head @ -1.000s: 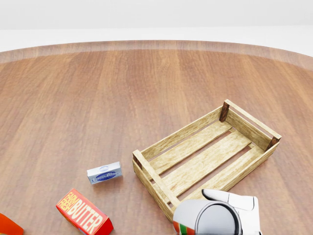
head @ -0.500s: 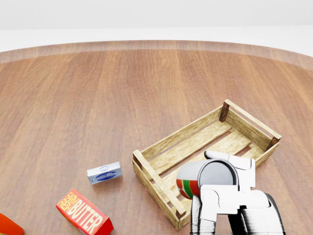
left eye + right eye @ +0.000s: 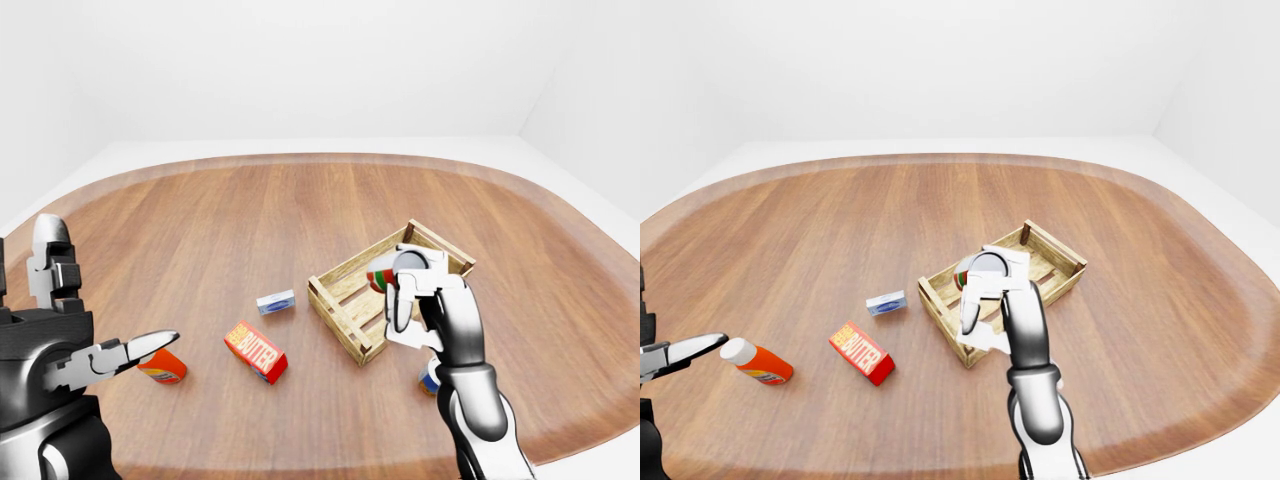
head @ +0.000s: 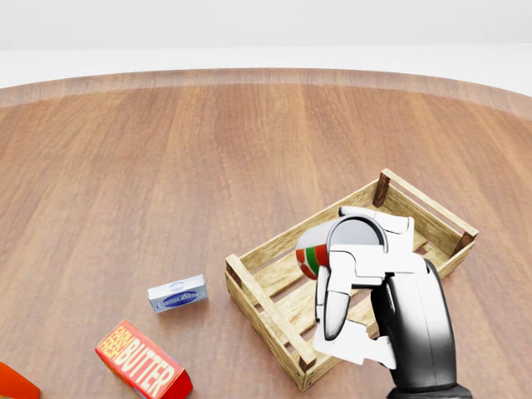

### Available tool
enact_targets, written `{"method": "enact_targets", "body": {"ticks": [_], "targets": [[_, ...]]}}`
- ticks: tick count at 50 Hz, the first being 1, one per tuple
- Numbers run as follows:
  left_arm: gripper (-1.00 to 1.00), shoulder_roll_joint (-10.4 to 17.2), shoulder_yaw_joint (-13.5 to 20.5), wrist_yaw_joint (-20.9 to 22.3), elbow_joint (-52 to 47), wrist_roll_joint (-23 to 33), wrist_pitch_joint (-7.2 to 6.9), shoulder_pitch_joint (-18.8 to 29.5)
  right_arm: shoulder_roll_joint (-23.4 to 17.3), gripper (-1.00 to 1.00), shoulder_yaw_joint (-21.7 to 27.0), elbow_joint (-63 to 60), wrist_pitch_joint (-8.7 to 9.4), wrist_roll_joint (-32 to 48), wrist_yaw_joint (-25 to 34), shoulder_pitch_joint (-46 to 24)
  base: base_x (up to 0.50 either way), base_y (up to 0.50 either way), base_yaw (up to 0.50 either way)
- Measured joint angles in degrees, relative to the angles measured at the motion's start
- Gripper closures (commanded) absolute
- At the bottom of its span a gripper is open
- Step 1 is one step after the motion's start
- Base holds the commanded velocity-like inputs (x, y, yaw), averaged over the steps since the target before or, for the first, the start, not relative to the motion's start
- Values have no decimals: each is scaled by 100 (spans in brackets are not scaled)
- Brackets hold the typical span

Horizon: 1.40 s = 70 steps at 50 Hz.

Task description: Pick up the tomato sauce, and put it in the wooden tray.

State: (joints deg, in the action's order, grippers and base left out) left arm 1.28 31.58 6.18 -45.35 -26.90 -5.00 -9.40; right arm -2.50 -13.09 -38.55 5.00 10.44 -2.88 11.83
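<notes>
The bench (image 4: 166,166) is a big rounded slab of reddish-brown wood, and it fills most of every view. On its right half in the head view sits the wooden tray (image 4: 432,208), a pale slatted crate set at an angle, with darker posts at its far corners.

The right robot hand (image 4: 353,266) hangs over the middle of the tray, white fingers wrapped around the tomato sauce (image 4: 312,253). What shows of it is a small can lying on its side: a grey rounded end toward the camera and a label with red, green and white stripes poking out on the hand's left (most of the can is hidden by the fingers). It's held above the slats, and I can't tell if it touches them.

The left robot hand (image 3: 95,350) sits low at the left of the left-eye view, fingers spread apart, holding nothing.

Left of the tray lies a red butter box (image 4: 143,362) with yellow lettering. An orange bottle (image 3: 758,362) with a white cap lies further left. Between the butter box and the tray is a small blue-and-white packet (image 4: 177,293). In the left-eye view a little can (image 3: 430,378) peeks out beside the right arm.
</notes>
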Motion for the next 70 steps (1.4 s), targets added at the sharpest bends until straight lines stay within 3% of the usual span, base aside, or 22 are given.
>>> {"method": "enact_targets", "body": {"ticks": [23,43,57,70], "targets": [[-93,27,15,-11,68,-22,0,24,346,100,531,1780,0,133,174,-1292,0,0,0],[-93,57,16,-39,117,-44,0,49,334,100,993,3830,-12,66,69,-2323,0,0,0],[-93,71,10,-54,149,-46,0,64,188,100,1234,5131,-210,1,-43,-3014,0,0,0],[-93,86,46,-61,155,-85,0,67,3,100,1421,6657,-689,-117,-169,-3749,0,0,0]]}}
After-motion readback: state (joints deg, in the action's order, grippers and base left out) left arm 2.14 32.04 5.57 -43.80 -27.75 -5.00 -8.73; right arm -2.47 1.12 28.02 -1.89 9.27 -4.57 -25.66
